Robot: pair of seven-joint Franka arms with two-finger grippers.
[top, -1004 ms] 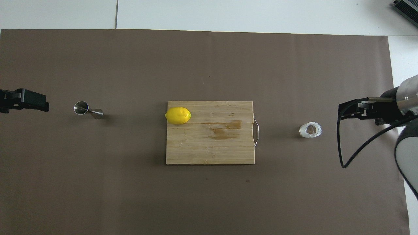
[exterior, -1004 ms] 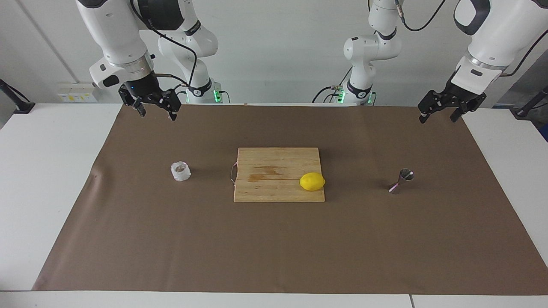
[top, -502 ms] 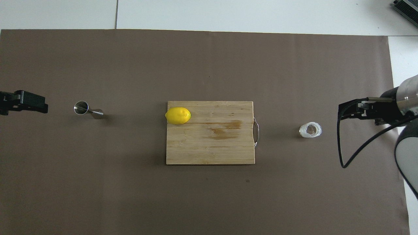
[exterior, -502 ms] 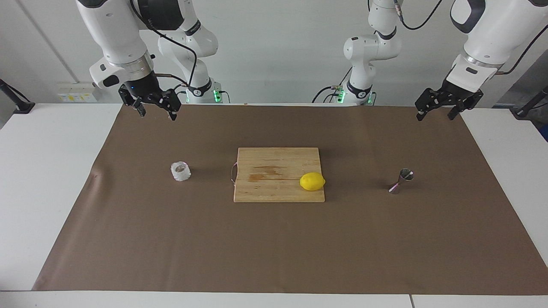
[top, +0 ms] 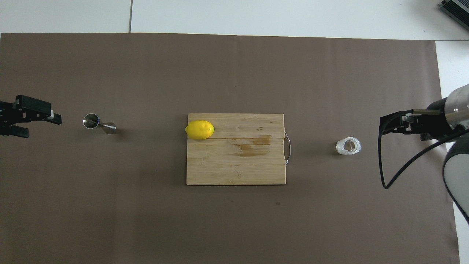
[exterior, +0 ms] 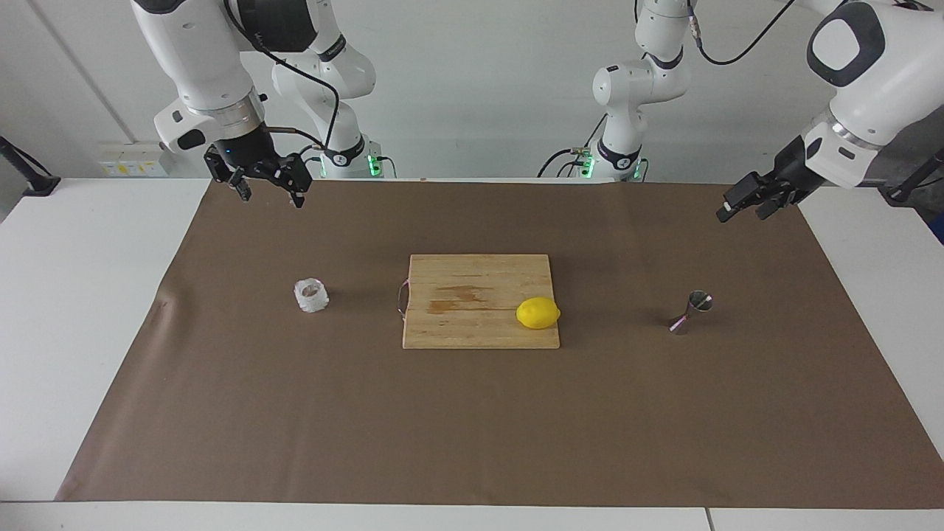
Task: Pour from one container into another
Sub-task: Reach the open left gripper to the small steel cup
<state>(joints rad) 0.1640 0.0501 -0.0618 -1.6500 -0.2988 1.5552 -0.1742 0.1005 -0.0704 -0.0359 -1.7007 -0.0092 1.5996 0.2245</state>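
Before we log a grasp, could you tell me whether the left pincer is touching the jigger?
Apart. The facing view shows the left pincer raised, brown mat visible between it and the jigger.

left arm (top: 11, 117): cut off by the overhead view's edge
right arm (top: 449, 121): partly out of frame in the overhead view
glass cup (exterior: 311, 295) contents: too small to tell
jigger (exterior: 691, 313) contents: cannot tell
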